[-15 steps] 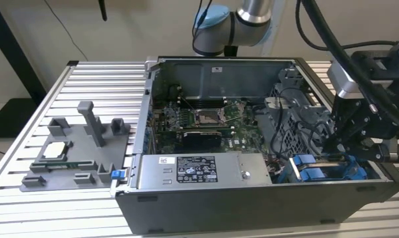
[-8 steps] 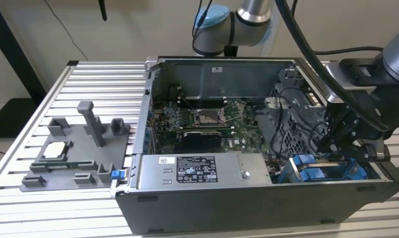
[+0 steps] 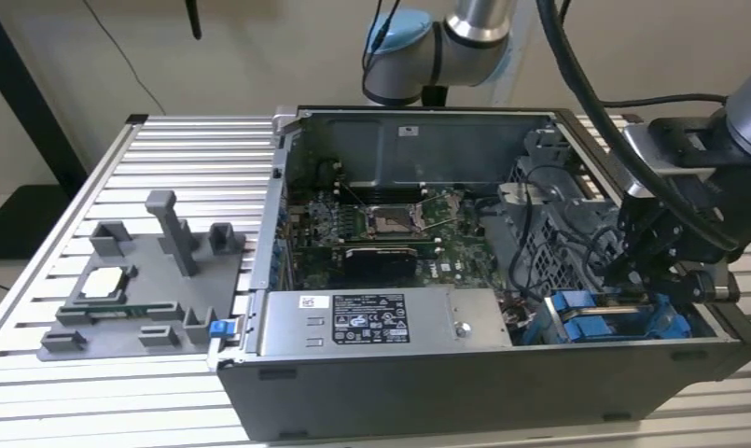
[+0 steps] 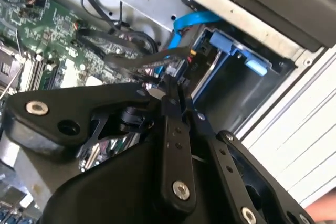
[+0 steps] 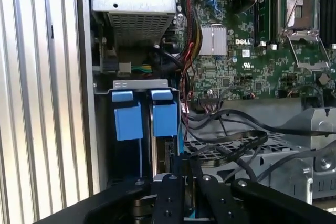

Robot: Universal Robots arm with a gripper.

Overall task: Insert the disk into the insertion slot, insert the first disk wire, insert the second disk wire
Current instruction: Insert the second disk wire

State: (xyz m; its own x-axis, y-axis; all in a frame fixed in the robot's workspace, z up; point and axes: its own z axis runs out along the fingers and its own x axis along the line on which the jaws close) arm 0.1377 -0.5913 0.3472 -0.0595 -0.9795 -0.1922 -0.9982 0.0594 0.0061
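Nearest the lens in the exterior view sat the dark front wall of the computer case (image 3: 475,397), opened upward on the slatted worktop (image 3: 163,140) so I could reach in from above. My hand (image 3: 634,271) hung low at the exterior view's right, just over the blue fittings of the insertion slot (image 3: 618,322). A grey fixture block (image 3: 145,289) waited well apart on the left, clear of the arm's path.

In the second wrist view, the hand (image 4: 170,85) had its fingers drawn together, apparently clamped on a wire connector (image 4: 176,66) beside the blue cable (image 4: 191,22), pointed at the bay.

In the first wrist view, the disk (image 5: 160,150) appeared already seated edge-on in the slot below the blue tabs (image 5: 142,114); I judged the wire stage was underway.
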